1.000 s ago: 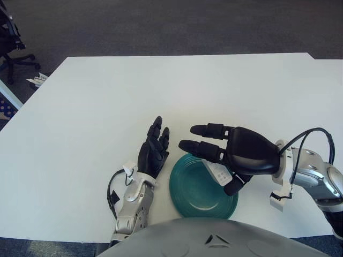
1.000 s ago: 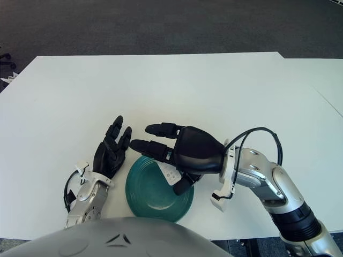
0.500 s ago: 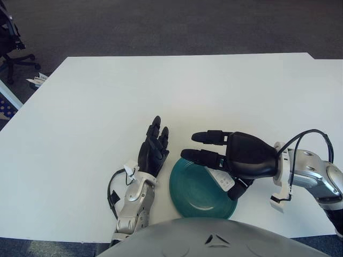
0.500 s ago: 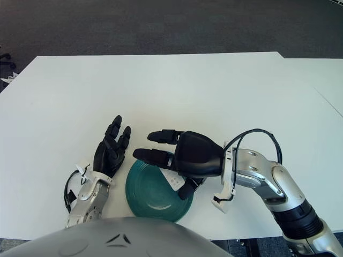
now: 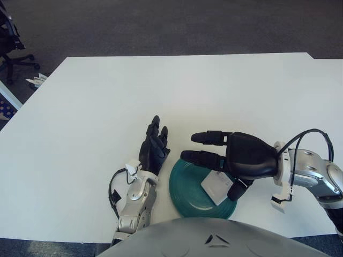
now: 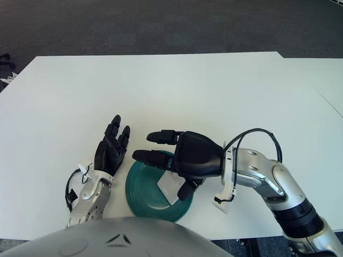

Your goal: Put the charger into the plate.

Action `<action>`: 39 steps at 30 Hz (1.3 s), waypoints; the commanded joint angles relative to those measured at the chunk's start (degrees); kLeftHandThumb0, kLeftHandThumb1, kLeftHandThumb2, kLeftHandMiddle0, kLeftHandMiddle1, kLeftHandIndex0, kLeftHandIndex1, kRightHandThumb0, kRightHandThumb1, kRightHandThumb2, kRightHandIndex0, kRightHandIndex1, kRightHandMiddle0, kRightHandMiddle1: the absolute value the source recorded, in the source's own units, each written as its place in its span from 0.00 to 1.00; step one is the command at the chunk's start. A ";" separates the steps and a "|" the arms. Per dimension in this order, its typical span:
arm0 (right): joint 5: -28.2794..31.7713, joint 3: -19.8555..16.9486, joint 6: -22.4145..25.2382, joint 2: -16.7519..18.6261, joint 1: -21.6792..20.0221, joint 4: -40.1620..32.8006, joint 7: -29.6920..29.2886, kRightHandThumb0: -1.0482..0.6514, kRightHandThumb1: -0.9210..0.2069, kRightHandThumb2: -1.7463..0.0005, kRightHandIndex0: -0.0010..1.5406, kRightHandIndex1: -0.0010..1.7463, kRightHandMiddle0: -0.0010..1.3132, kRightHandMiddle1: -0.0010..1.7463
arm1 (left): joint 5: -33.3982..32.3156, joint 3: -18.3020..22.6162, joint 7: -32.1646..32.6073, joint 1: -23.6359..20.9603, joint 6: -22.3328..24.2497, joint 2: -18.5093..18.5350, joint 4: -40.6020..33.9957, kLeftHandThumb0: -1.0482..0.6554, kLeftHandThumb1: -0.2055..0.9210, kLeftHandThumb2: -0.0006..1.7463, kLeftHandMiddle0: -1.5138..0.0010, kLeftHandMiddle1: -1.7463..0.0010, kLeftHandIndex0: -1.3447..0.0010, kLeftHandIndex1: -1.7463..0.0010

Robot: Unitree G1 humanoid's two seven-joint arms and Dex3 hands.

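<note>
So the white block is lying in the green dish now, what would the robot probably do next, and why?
Probably lift the right hand up and away. The white charger lies flat inside the green plate, and the fingers are spread above it, holding nothing. The left hand rests open beside the plate on the table, so nothing else seems needed.

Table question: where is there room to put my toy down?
The table is bare beyond both hands, out to its far edge and left side. It's crowded near the robot: left hand, green plate holding the charger, right hand over it.
</note>
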 commanded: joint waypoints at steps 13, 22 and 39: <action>0.93 0.69 -0.12 -0.85 -1.09 0.62 0.90 0.00 0.00 0.62 0.00 0.00 0.00 0.00 | -1.00 -0.55 -0.74 1.03 -1.23 -3.81 3.27 0.02 1.00 0.65 0.94 1.00 1.00 0.88; 1.45 0.68 0.62 -0.92 -1.61 0.07 1.86 0.00 0.00 0.61 0.00 0.00 0.00 0.00 | -4.78 -0.59 -1.25 1.49 -0.06 -4.44 2.51 0.03 1.00 0.64 0.94 1.00 1.00 0.88; 17.25 -4.10 25.73 1.84 -11.32 7.38 7.29 0.01 0.00 0.48 0.03 0.01 0.01 0.00 | -3.68 0.24 -5.45 0.10 -4.15 -0.49 4.14 0.01 1.00 0.64 0.94 1.00 1.00 0.86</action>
